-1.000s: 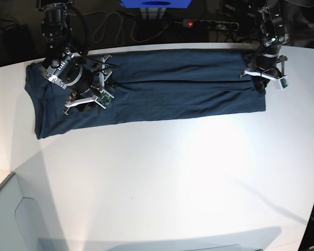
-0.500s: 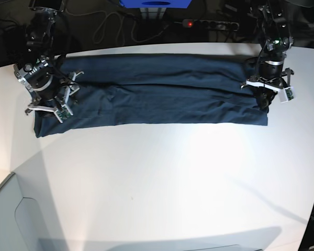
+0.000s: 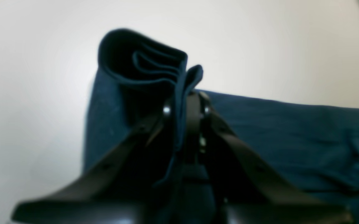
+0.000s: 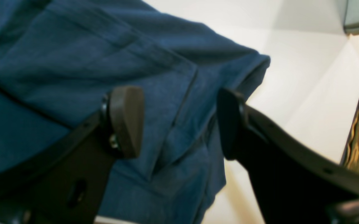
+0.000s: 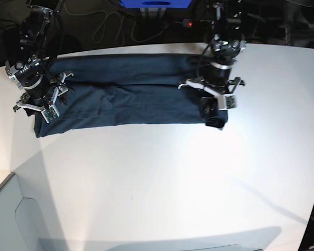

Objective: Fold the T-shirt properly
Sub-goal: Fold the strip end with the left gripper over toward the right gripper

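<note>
Currently the left gripper (image 3: 185,105) is clamped on the T-shirt (image 5: 131,97) hem, lifted along the table's (image 5: 162,178) far edge; right gripper (image 4: 179,124) gapes, empty, over the sleeve end. Layers may slip, skewing the fold.

The T-shirt (image 5: 131,99) lies along the back of the table (image 5: 162,183). The left gripper (image 5: 213,112) is at its right end, the right gripper (image 5: 37,107) at its left end.
</note>
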`<move>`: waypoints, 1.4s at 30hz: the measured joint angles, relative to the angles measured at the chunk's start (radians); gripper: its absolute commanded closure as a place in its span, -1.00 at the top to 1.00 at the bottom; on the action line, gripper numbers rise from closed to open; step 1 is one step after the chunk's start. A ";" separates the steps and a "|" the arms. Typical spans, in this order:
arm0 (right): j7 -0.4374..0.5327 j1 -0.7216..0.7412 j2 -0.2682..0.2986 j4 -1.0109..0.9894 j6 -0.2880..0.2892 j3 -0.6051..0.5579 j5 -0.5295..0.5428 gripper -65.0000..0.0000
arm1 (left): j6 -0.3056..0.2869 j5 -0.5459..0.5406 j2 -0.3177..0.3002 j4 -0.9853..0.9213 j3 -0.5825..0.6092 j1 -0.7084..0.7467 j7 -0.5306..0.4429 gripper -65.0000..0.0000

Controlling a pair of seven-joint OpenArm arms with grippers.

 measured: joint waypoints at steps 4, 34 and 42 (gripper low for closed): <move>0.000 0.000 0.000 0.000 0.000 -0.002 0.000 0.09 | 0.002 0.098 0.050 -0.053 0.130 -0.026 -0.006 -1.00; 0.000 -0.007 0.000 0.000 0.000 -0.002 0.000 0.09 | 0.000 0.127 0.061 -0.325 0.443 -0.175 0.000 -1.00; 0.000 -0.010 0.000 0.000 0.000 -0.003 0.000 0.09 | 0.000 0.127 0.061 -0.325 0.457 -0.189 0.002 -1.00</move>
